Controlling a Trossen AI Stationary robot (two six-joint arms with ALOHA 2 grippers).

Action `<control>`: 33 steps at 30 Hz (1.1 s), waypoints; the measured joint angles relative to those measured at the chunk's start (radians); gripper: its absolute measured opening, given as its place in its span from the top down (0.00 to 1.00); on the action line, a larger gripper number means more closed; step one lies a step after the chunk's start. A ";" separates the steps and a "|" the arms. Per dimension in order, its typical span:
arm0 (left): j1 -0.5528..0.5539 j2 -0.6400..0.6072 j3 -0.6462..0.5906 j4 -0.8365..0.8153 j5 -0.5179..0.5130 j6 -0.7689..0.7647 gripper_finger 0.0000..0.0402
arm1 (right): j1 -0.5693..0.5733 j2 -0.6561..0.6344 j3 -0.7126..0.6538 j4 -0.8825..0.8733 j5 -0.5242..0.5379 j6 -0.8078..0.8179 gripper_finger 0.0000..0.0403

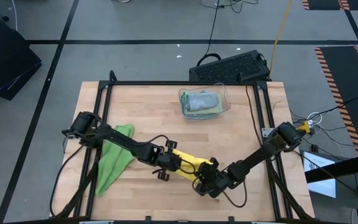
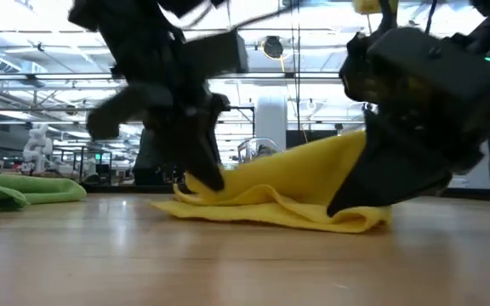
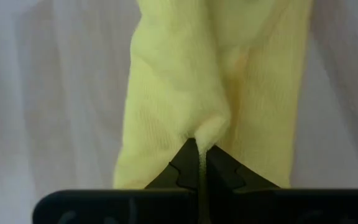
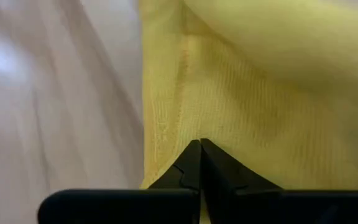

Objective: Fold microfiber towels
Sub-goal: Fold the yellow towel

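you are pinching the yellow towel (image 1: 188, 163) at both ends, left gripper (image 1: 166, 163) and right gripper (image 1: 207, 177) clamped; its long axis is running between them.

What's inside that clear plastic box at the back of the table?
The clear box holds folded towels: a grey one on top, with a pale green edge showing beneath. Whether more lie under them is hidden by the stack.

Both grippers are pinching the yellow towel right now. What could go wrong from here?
1. The left gripper and right gripper each pinch only a thin edge of the yellow towel; a pull apart might slip one free.
2. The towel sags in bunched layers on the table, so the fold may set crooked.
3. The bright green towel lies under the left arm, which might drag it.
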 joint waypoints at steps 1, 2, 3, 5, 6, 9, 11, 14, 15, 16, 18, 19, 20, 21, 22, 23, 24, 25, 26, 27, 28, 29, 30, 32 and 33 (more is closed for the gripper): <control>-0.005 -0.011 0.000 -0.001 -0.008 -0.005 0.98 | -0.007 0.003 -0.008 -0.004 0.003 0.000 1.00; -0.012 -0.025 0.000 0.001 -0.017 -0.005 0.98 | -0.016 0.004 -0.018 -0.010 0.002 -0.005 1.00; -0.021 -0.037 0.000 -0.013 -0.031 -0.011 0.98 | -0.028 0.005 -0.023 -0.010 0.004 -0.013 1.00; -0.038 -0.053 0.000 -0.028 -0.044 -0.025 0.98 | -0.054 0.000 -0.038 -0.021 0.014 -0.051 1.00; -0.048 -0.056 0.000 -0.032 -0.048 -0.032 0.98 | -0.070 -0.005 -0.045 -0.024 0.014 -0.076 1.00; -0.081 -0.057 0.000 -0.077 -0.061 -0.049 0.98 | -0.113 -0.021 -0.064 -0.029 0.005 -0.144 1.00; -0.104 -0.057 0.000 -0.090 -0.092 -0.061 0.98 | -0.136 -0.034 -0.076 -0.029 -0.009 -0.186 1.00; -0.125 -0.057 0.000 -0.092 -0.131 -0.082 0.98 | -0.167 -0.057 -0.094 -0.026 -0.058 -0.244 1.00; -0.130 -0.057 0.000 -0.087 -0.140 -0.087 0.98 | -0.174 -0.063 -0.100 -0.020 -0.070 -0.254 1.00; -0.133 -0.057 0.000 -0.080 -0.142 -0.093 0.98 | -0.180 -0.068 -0.106 -0.012 -0.079 -0.263 1.00; -0.140 -0.052 0.000 -0.059 -0.144 -0.110 0.98 | -0.190 -0.083 -0.114 -0.005 -0.087 -0.269 1.00; -0.143 -0.041 0.001 -0.040 -0.146 -0.120 0.98 | -0.193 -0.093 -0.114 -0.004 -0.087 -0.270 1.00; -0.146 -0.028 0.001 -0.025 -0.146 -0.126 0.98 | -0.197 -0.109 -0.114 -0.006 -0.088 -0.275 1.00; -0.151 -0.016 0.001 -0.015 -0.146 -0.129 0.98 | -0.200 -0.125 -0.117 -0.009 -0.089 -0.282 1.00; -0.155 -0.006 0.000 -0.003 -0.146 -0.131 0.98 | -0.203 -0.141 -0.118 -0.022 -0.093 -0.292 1.00; -0.160 0.007 0.000 0.024 -0.146 -0.133 0.98 | -0.206 -0.155 -0.118 -0.037 -0.099 -0.297 1.00; -0.164 0.019 0.001 0.054 -0.146 -0.135 0.98 | -0.210 -0.172 -0.118 -0.059 -0.107 -0.301 1.00; -0.168 0.030 0.001 0.073 -0.147 -0.136 0.98 | -0.215 -0.186 -0.118 -0.088 -0.110 -0.295 1.00; -0.171 0.043 0.001 0.086 -0.146 -0.136 0.98 | -0.222 -0.196 -0.118 -0.118 -0.113 -0.279 1.00; -0.172 0.056 0.001 0.101 -0.146 -0.136 0.98 | -0.230 -0.202 -0.118 -0.146 -0.124 -0.263 1.00; -0.172 0.066 0.001 0.115 -0.146 -0.138 0.98 | -0.237 -0.205 -0.118 -0.170 -0.137 -0.250 1.00; -0.171 0.073 0.001 0.128 -0.147 -0.143 0.98 | -0.242 -0.207 -0.118 -0.180 -0.146 -0.249 1.00; -0.167 0.078 0.001 0.143 -0.149 -0.152 0.98 | -0.246 -0.210 -0.117 -0.186 -0.159 -0.252 1.00; -0.158 0.081 0.001 0.157 -0.149 -0.164 0.98 | -0.249 -0.224 -0.118 -0.189 -0.172 -0.262 1.00; -0.152 0.081 0.001 0.161 -0.149 -0.173 0.98 | -0.249 -0.232 -0.118 -0.188 -0.184 -0.263 1.00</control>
